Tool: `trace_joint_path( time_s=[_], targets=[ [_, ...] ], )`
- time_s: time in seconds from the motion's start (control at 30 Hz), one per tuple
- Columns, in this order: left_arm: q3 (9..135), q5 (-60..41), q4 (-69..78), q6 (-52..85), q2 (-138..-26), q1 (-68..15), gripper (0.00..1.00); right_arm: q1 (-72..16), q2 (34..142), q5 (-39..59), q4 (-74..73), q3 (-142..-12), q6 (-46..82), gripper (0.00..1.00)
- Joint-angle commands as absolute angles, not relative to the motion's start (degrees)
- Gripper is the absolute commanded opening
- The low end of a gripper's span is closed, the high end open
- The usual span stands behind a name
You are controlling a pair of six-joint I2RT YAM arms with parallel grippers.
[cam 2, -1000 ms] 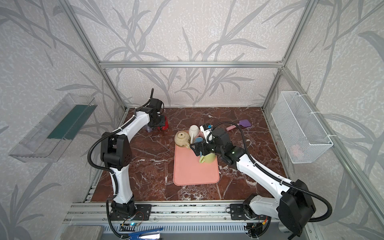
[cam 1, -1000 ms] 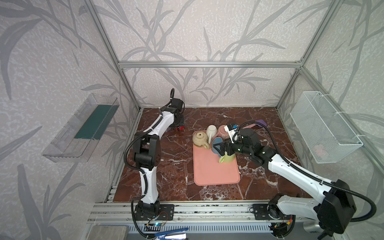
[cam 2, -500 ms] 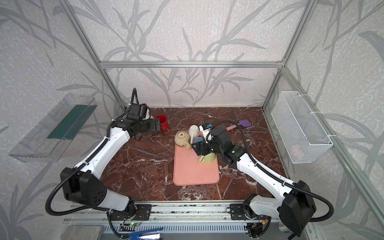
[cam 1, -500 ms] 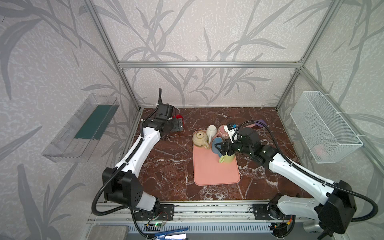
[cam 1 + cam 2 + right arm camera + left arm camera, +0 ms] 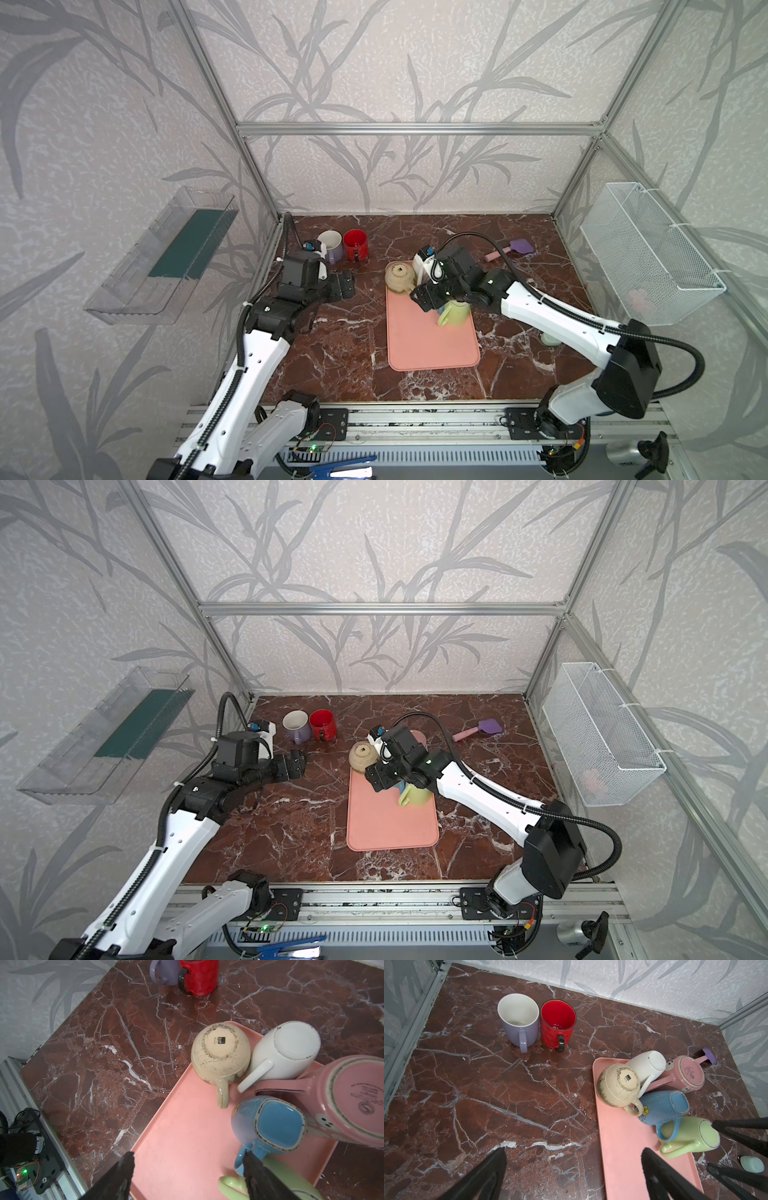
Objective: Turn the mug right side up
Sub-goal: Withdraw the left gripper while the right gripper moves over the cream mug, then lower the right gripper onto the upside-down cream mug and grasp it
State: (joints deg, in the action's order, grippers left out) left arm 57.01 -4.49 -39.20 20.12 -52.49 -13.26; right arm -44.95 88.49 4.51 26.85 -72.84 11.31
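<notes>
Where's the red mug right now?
In both top views the red mug stands upright at the back left, right beside the lilac mug and off the pink tray.

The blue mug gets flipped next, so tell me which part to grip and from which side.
Take the blue mug by its handle, coming from the bare side of the pink tray. It stands base up, its body crowded by the pink mug, the cream mug and the green mug; only the handle juts towards open tray. The right hand hangs open beside it.
</notes>
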Motion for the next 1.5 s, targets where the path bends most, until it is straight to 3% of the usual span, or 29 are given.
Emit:
trace_joint_path(
  time_s=[0.0, 0.33, 0.7, 1.47],
  targets=[
    [53.38, -6.57, -38.87, 21.57, -48.43, -13.40, 0.99, -45.00, 91.66, 2.36, 31.71, -76.93, 9.30, 0.84],
    [46.78, -6.97, -37.16, 22.19, -40.86, -13.53, 0.97, -45.10, 105.26, 0.43, 34.99, -86.17, 8.26, 0.84],
    [46.03, -6.64, -36.69, 23.05, -38.23, -13.54, 0.96, -45.00, 115.12, -4.42, 37.97, -93.67, 6.37, 0.73],
    [46.26, -6.88, -36.80, 22.94, -40.08, -12.52, 0.95, -44.48, 123.74, -5.36, 39.09, -99.66, 5.81, 0.31]
  ],
)
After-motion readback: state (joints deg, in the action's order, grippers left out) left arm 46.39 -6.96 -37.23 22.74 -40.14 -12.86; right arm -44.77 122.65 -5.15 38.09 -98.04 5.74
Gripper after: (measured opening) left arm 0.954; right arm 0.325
